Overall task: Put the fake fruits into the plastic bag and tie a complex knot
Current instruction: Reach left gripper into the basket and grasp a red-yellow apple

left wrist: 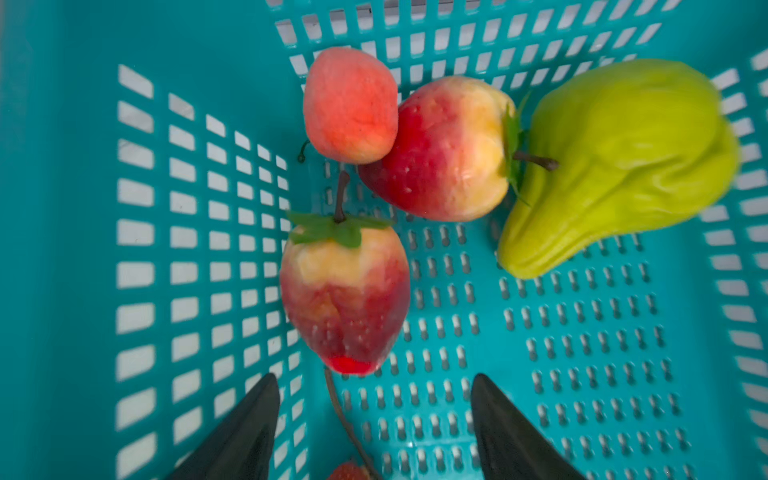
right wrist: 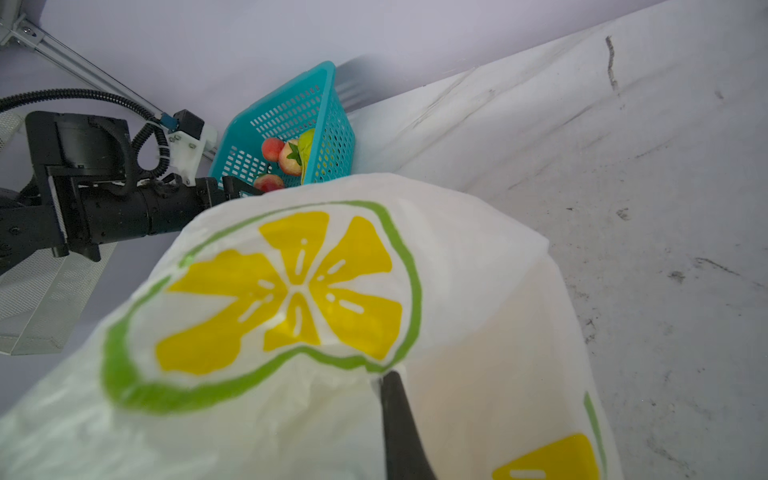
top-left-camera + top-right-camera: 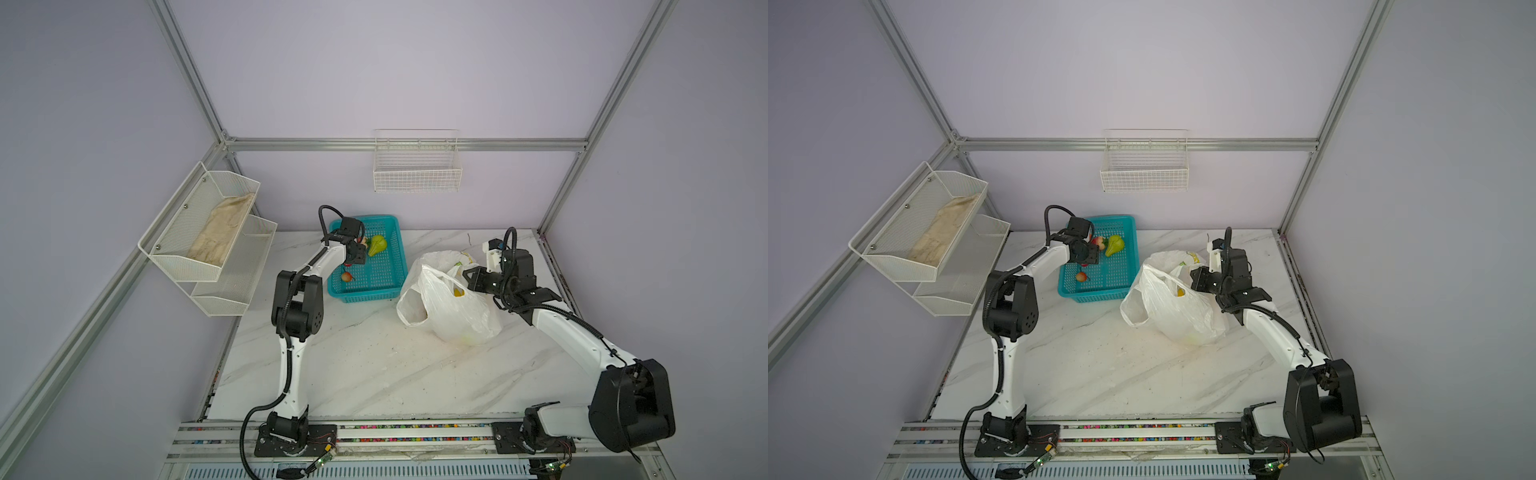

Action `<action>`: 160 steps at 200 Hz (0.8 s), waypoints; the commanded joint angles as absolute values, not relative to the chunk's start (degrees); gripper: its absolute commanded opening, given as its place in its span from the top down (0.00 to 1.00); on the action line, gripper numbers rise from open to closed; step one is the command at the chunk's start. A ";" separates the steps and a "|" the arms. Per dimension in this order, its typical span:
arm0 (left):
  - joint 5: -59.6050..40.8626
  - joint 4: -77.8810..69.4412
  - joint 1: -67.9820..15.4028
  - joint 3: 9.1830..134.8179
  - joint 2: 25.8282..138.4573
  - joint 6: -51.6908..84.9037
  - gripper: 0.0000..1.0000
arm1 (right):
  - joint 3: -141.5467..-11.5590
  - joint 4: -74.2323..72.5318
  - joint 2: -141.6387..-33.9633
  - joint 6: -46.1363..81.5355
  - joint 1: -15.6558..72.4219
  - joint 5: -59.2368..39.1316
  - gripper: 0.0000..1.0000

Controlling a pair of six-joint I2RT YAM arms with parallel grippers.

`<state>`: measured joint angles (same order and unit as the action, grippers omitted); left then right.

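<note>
While the right gripper (image 3: 467,277) pinches the plastic bag (image 3: 449,311) right of centre in a top view, the left gripper (image 1: 374,399) hangs spread by a strawberry (image 1: 345,291) in the teal basket (image 1: 54,249)

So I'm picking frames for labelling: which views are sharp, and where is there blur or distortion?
Both top views: even, soft light, sharp, no glare. Left wrist view: green pear smeared along its outer edge, nearest strawberry crisper, basket walls bulge from the wide lens. Right wrist view: plastic bag print soft up close.
</note>
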<state>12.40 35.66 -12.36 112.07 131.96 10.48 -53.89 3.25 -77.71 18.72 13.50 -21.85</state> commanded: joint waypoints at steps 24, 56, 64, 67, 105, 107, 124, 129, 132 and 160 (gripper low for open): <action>14.85 37.35 -11.39 124.47 137.84 8.26 0.28 | -56.18 1.59 -78.40 17.76 13.29 -22.44 0.95; 14.44 37.18 -11.34 127.25 141.40 6.99 0.29 | -55.97 1.69 -78.40 17.53 13.28 -22.24 0.95; 14.54 37.18 -11.34 128.07 142.23 6.56 0.29 | -55.90 1.76 -78.40 17.61 13.29 -22.31 0.95; 14.47 37.18 -11.34 128.40 142.53 6.43 0.29 | -55.85 1.71 -78.40 17.66 13.30 -22.27 0.95; 13.30 36.87 -10.90 130.84 145.03 5.68 0.33 | -55.55 1.76 -78.40 17.75 13.28 -22.41 0.95; 13.28 36.90 -10.85 130.91 145.16 5.66 0.34 | -55.55 1.74 -78.40 17.80 13.27 -22.39 0.95; 12.68 36.74 -10.72 131.31 145.61 5.54 0.40 | -55.20 1.62 -78.40 17.88 13.27 -22.38 0.95; 12.53 36.73 -10.73 131.46 145.59 5.41 0.41 | -55.20 1.75 -78.40 17.84 13.27 -22.39 0.95; 12.42 36.78 -10.72 131.52 145.63 5.44 0.42 | -55.15 1.74 -78.40 17.86 13.27 -22.40 0.95; 10.66 36.82 -10.73 130.87 144.08 6.03 0.50 | -54.89 1.89 -78.14 17.98 13.29 -22.11 0.95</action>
